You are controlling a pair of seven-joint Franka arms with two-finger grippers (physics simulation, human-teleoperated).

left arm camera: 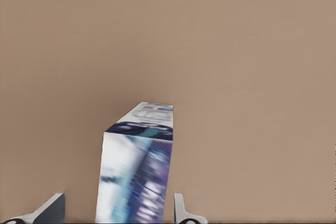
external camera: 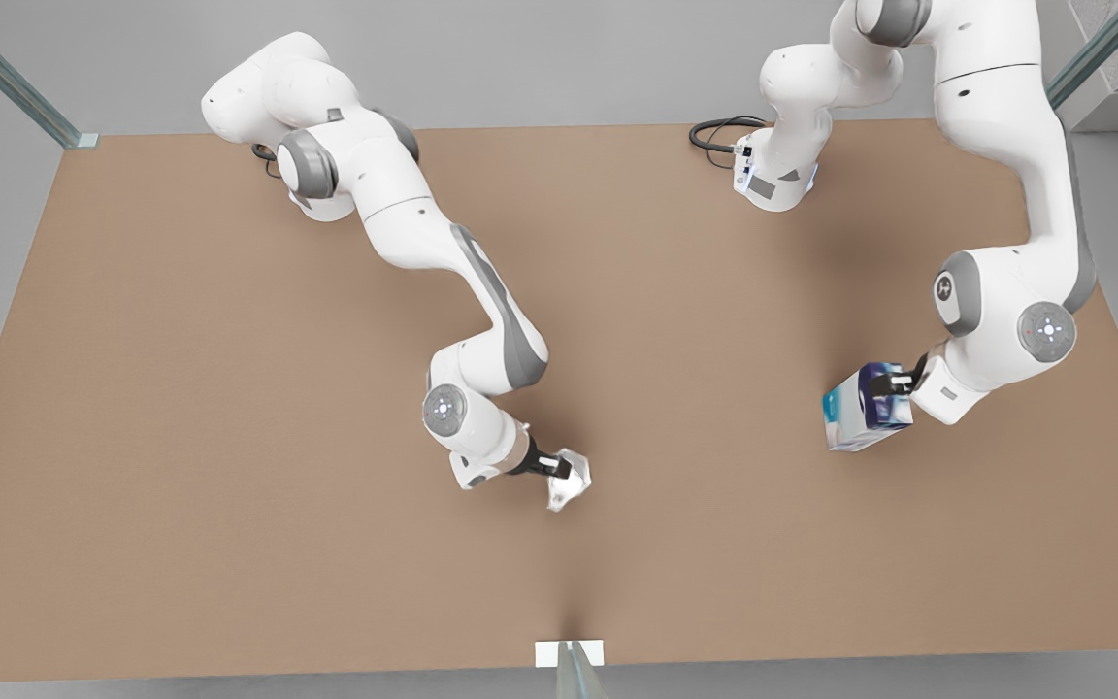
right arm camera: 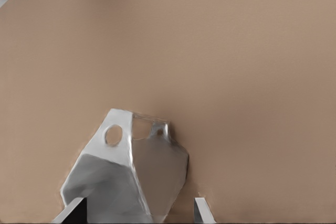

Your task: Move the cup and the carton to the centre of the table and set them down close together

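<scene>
From the front, the right gripper (external camera: 567, 474) is open around the cup (external camera: 571, 480) near the table (external camera: 180, 437) centre, while the left gripper (external camera: 887, 386) is open around the carton (external camera: 856, 410) far off on the front view's right. The left wrist view shows the carton (left arm camera: 137, 174) between the open fingers (left arm camera: 179, 209), its long axis pointing away over bare tabletop. In the right wrist view the cup (right arm camera: 128, 174) sits between the open fingers (right arm camera: 202, 211); I'd say the carton must travel toward the cup.

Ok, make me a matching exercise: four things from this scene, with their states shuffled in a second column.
1. cup
2. carton
3. table
4. cable

A. plain brown
B. coiled at an arm's base
C. between the left gripper's open fingers
D. between the right gripper's open fingers

Pairs: 1-D, 2-C, 3-A, 4-B
</scene>
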